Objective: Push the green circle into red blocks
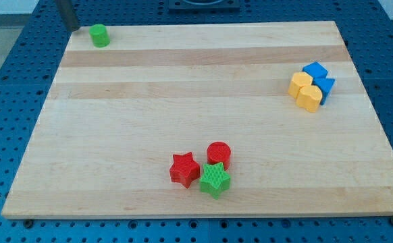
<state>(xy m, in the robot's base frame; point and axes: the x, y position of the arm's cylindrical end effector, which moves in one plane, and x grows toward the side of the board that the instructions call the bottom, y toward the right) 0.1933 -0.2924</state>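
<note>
The green circle [100, 35] stands near the top left corner of the wooden board [183, 88]. My tip [73, 28] is just to its left, close to the board's top left corner, a small gap away. A red star [184, 169] and a red circle [219, 154] sit near the view's bottom middle, with a green star [215, 179] touching both.
A yellow block [301, 84] and a second yellow block [310, 97] are clustered at the view's right with a blue cube [315, 71] and another blue block [327, 87]. A blue pegboard [7, 101] surrounds the board.
</note>
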